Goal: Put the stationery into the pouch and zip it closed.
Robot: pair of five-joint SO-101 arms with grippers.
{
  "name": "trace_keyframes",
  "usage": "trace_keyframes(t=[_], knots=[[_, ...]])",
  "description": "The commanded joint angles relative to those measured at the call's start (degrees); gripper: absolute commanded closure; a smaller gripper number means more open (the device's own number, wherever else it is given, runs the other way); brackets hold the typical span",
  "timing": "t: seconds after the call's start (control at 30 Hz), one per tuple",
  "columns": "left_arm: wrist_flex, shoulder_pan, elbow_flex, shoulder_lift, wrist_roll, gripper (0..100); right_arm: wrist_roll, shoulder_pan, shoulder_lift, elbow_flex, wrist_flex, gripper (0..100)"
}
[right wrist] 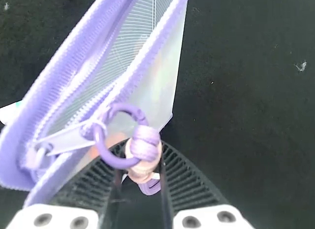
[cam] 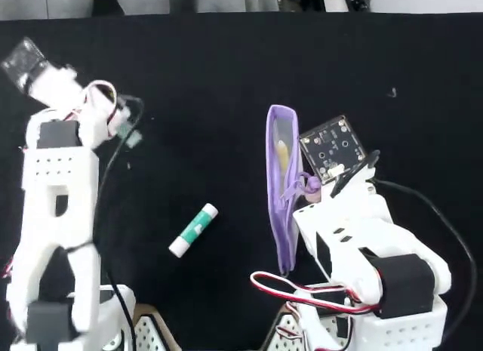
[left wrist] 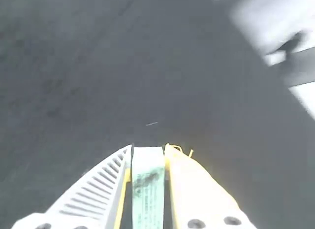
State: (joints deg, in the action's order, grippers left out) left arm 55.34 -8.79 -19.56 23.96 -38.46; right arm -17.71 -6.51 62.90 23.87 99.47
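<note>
**A:** What sits right under your lens?

**B:** The bead pull point(right wrist: 143, 143) of the zip, pinched tight in my right pincer point(right wrist: 141, 157). By it I hold the purple pouch point(right wrist: 113, 66) up on edge over the black counter point(cam: 226, 64), with its mouth parted.

**A:** How will it handle?

**B:** Light and floppy, I judge, with thin sides that sag. The pull is a fair grip for zipping but a poor one for steadying the mouth.

**A:** Anything inside?

**B:** A yellow thing point(cam: 281, 151) shows through the wall. What it is, I cannot tell.

**A:** And your other side?

**B:** My left pincer point(left wrist: 148, 149) is clamped on a flat mint-green piece point(left wrist: 147, 189), likely stiff and light, well apart from the pouch. A glue stick point(cam: 193, 230) lies on the counter between my arms. It looks smooth, round and apt to roll, so I'd take it across the barrel.
</note>
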Motion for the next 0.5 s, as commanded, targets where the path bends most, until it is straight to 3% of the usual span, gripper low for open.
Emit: trace_keyframes(t=[0.0, 0.1, 0.23, 0.47], knots=[[-0.3, 10.6, 8.7, 8.2, 0.3, 97, 0.0, 0.6, 0.2, 0.0, 0.3, 98.7], [-7.6, 18.8, 8.1, 11.3, 0.3, 97, 0.0, 0.6, 0.2, 0.0, 0.3, 98.7], [-23.7, 24.4, 2.0, 13.9, 1.1, 97, 0.0, 0.6, 0.2, 0.0, 0.3, 98.7], [-48.0, 33.3, -13.7, 19.8, 17.1, 97, 0.0, 0.6, 0.2, 0.0, 0.3, 98.7]])
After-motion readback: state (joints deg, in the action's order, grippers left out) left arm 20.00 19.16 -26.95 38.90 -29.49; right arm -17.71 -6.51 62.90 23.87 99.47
